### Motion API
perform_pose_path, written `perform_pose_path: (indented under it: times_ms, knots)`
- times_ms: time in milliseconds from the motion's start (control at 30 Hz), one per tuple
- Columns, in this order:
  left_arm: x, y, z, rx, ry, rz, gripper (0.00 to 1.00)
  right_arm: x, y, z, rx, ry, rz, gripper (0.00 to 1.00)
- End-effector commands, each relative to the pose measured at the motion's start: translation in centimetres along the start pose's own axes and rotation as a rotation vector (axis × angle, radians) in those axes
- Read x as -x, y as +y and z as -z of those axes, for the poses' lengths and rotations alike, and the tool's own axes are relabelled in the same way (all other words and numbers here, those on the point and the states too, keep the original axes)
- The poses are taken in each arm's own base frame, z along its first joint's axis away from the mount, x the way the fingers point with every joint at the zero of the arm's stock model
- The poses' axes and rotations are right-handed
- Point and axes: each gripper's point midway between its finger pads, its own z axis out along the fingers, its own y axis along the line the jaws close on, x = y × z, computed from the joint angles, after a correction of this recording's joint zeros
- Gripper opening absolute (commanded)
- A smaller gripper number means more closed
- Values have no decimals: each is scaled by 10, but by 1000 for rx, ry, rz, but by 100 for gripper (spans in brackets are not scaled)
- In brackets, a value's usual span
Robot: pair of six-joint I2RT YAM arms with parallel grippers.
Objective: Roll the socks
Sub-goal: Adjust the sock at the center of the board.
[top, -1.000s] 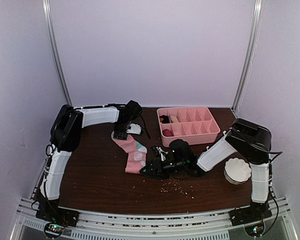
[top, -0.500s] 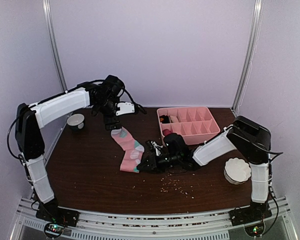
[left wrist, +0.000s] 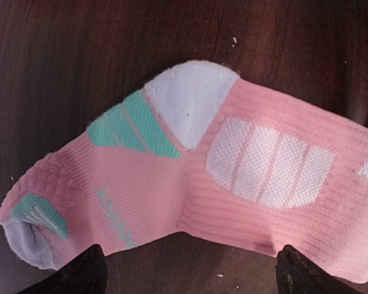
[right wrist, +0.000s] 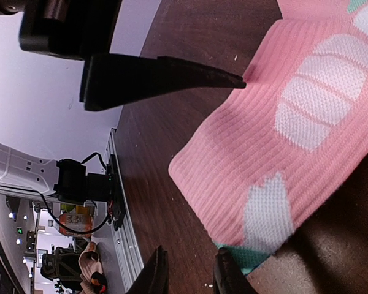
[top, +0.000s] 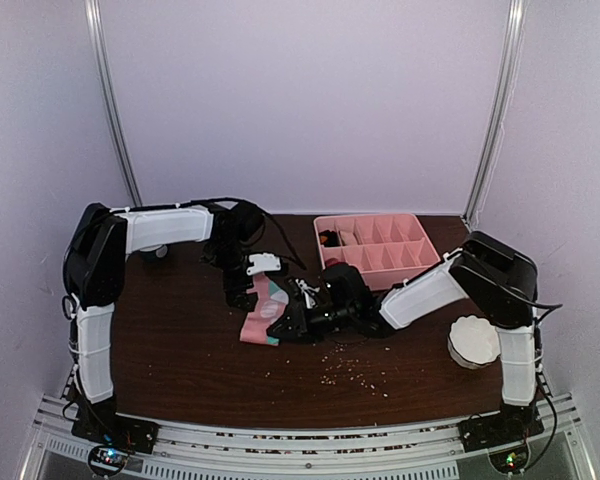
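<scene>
pink sock (top: 261, 325): laid flat on the bench (top: 180, 360), approx. mid-bench, btwn the two hands. In the L wrist view (left wrist: 233, 184) a white heel patch, mint-green wedges, a white mesh panel and a grey-and-mint toe at lower left are shown.
L hand (top: 245, 292): held over the sock's far end, pointed down. In its own view (left wrist: 187, 275) the fingers (left wrist: 80, 272) are spread wide, one tip at each bottom corner. Nothing is gripped.
L hand from R wrist view: one finger is seen as a black wedge (right wrist: 159, 76), tip right at the edge of the sock's ribbed part (right wrist: 282, 153).
R hand (top: 290, 325): set low at the sock's right side, twd its near end. In its own view (right wrist: 191, 278) the fingers (right wrist: 156, 275) are brought close together w/ a narrow gap left. A mint-green hem of the sock is seen against one finger. Whether fabric is pinched cannot be told.
tray (top: 370, 217): pink, divided, at the far right of the bench, just behind the R arm. Small dark and pale items are noted in its far-left compartments, too small to be identified.
bowl (top: 475, 340): white, fluted, near the bench's right edge, beside the R arm's upright.
crumbs (top: 355, 372): scattered on the bench just in front of the R hand.
</scene>
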Motion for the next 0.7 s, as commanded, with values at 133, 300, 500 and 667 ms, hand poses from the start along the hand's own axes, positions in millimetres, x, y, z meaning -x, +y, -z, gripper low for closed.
perform_pose_path:
  times_ms: [133, 300, 500, 667]
  knots:
    - [1, -6, -29, -98, 38, 84, 82, -8, -17, -20, 21, -3, -8, 25]
    - [-7, -6, -47, -121, 96, 105, 76, -10, -15, -23, 38, -8, -4, 24]
    - [-2, -7, -47, -145, 92, 121, 74, -4, 13, -10, 109, -38, -31, 25]
    - [-10, -14, -49, -173, 130, 119, 65, -19, -6, 14, -70, -10, 8, 100]
